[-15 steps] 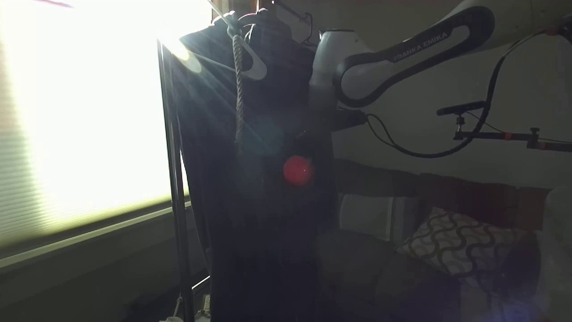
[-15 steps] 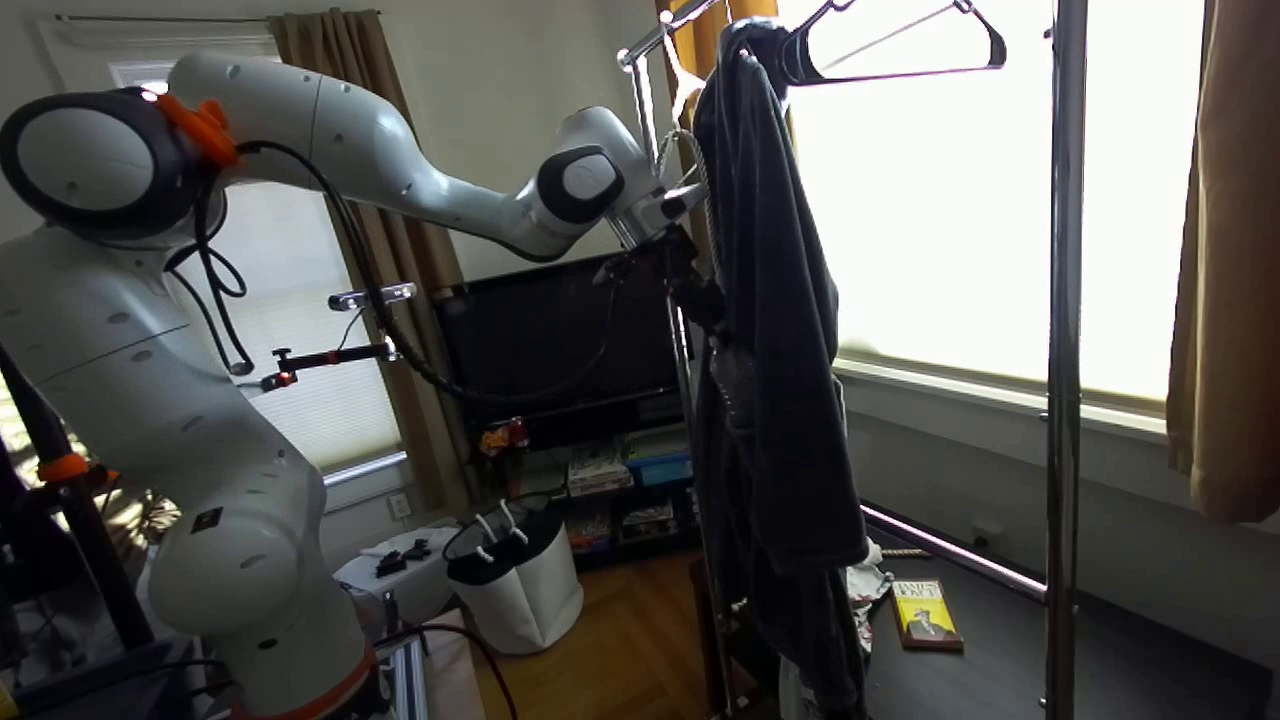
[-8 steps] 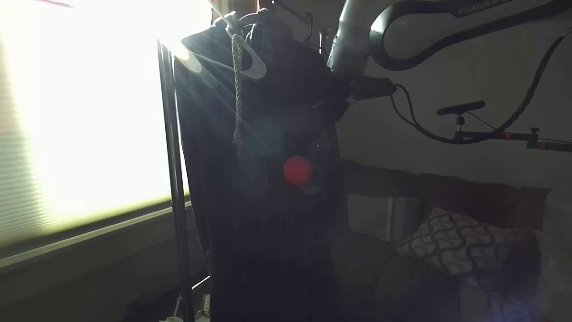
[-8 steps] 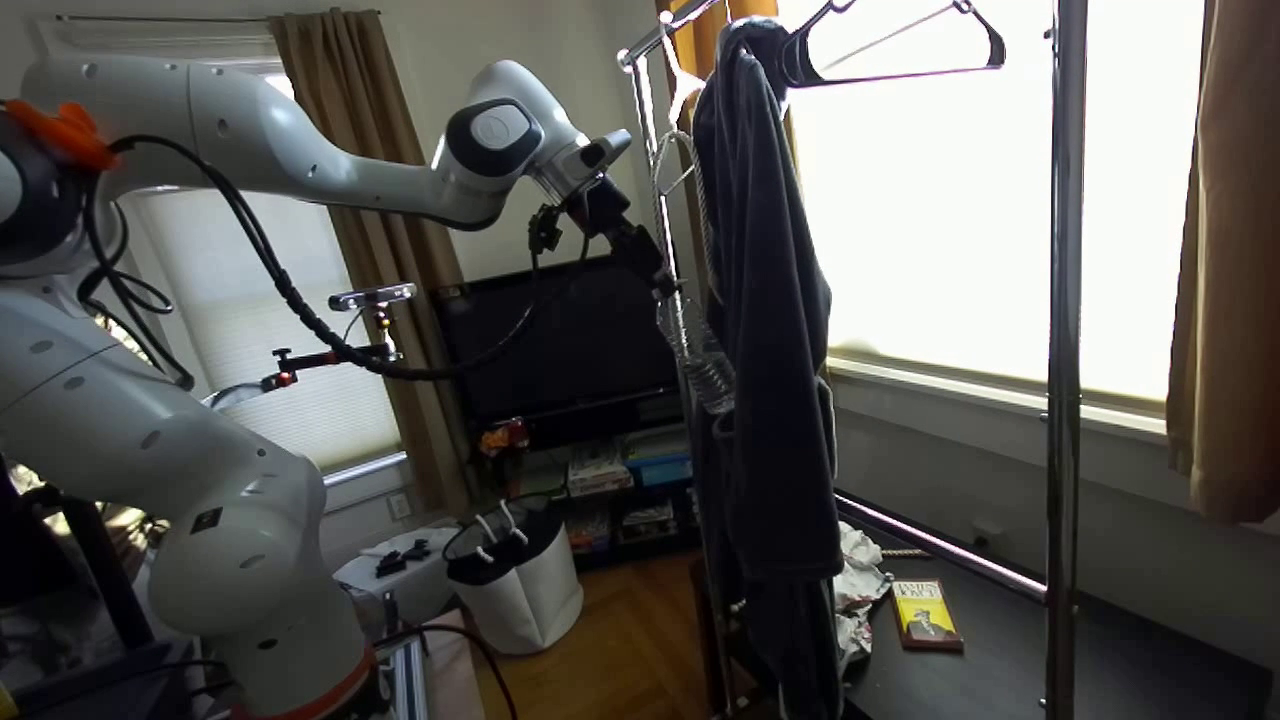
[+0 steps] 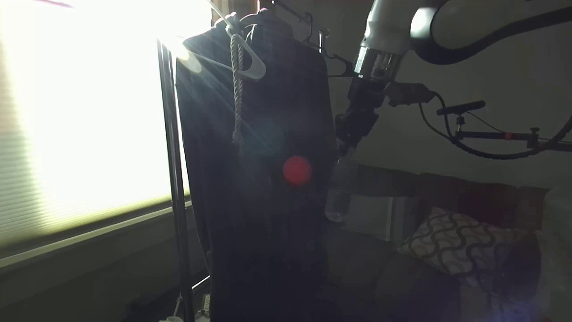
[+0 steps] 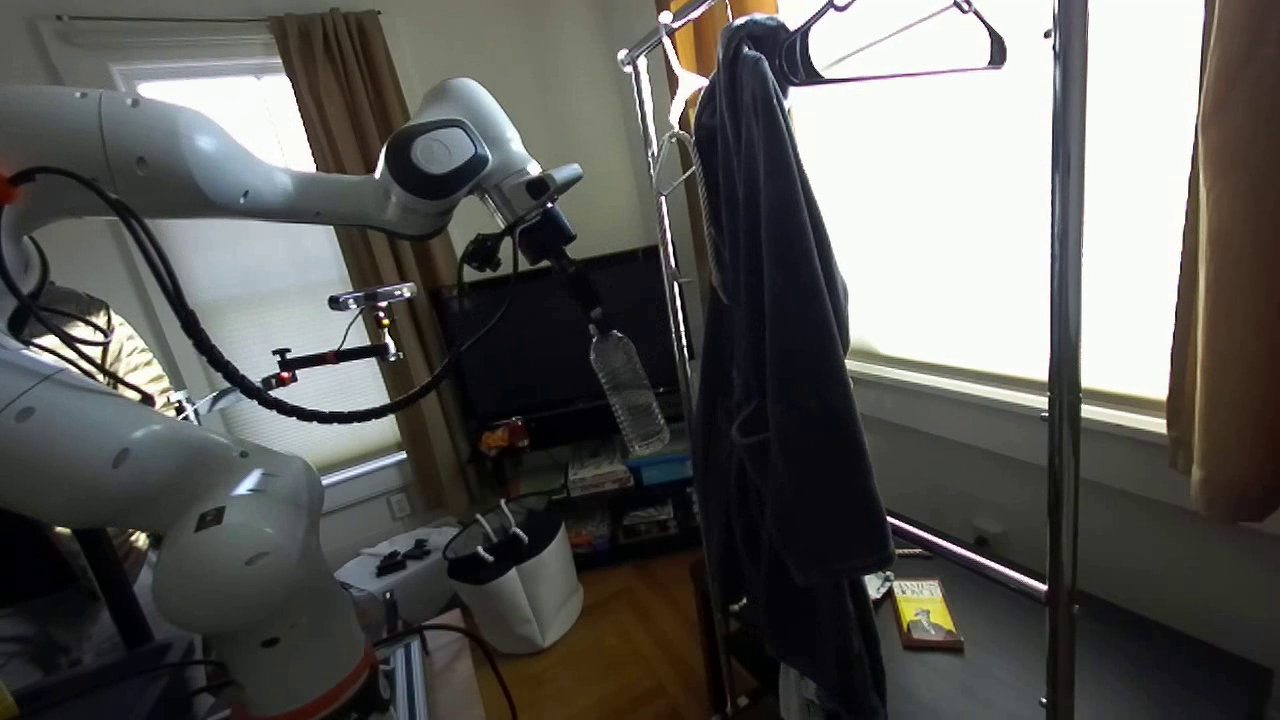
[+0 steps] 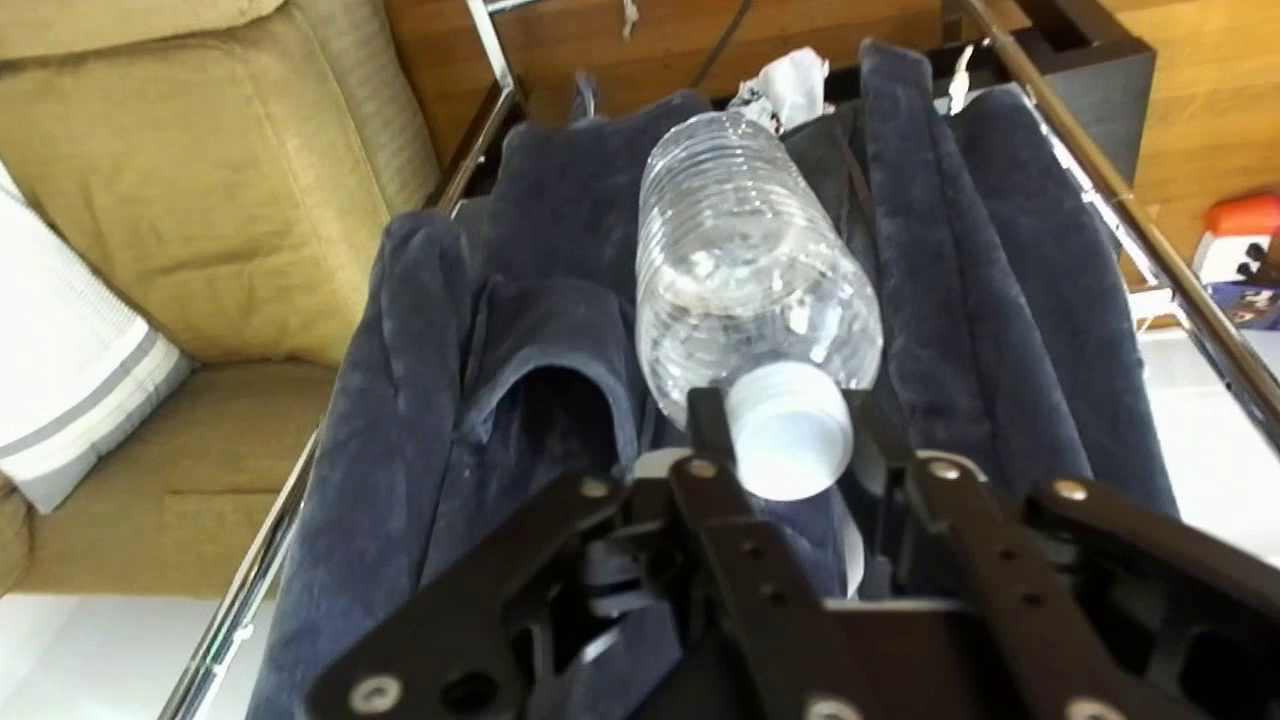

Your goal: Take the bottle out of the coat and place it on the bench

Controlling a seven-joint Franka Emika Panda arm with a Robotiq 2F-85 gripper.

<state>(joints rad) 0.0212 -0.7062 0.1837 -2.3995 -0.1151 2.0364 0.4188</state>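
Observation:
My gripper (image 5: 343,144) (image 6: 597,318) is shut on the neck of a clear bottle (image 5: 340,194) (image 6: 628,395), just under its white cap; the wrist view shows the bottle (image 7: 750,260) too. It hangs tilted, bottom down, beside and apart from the coat (image 6: 790,400). The dark coat (image 5: 259,214) hangs on the rack; its pocket (image 7: 560,310) gapes empty-looking in the wrist view. Two low surfaces show, and I cannot tell which is the bench: a dark flat top (image 6: 1000,670) beneath the rack, and a brownish seat (image 5: 397,277), tan in the wrist view (image 7: 180,180).
A metal rack post (image 6: 1065,350) and an empty black hanger (image 6: 900,75) stand beside the coat. A yellow book (image 6: 925,615) lies on the dark flat top. A white basket (image 6: 530,590) and a television (image 6: 560,330) are behind. A patterned cushion (image 5: 460,246) lies on the seat.
My gripper has drawn back from the coat with the bottle. Half a second ago the bottle's lower end was still at the coat; now a gap separates them. The coat has swung slightly.

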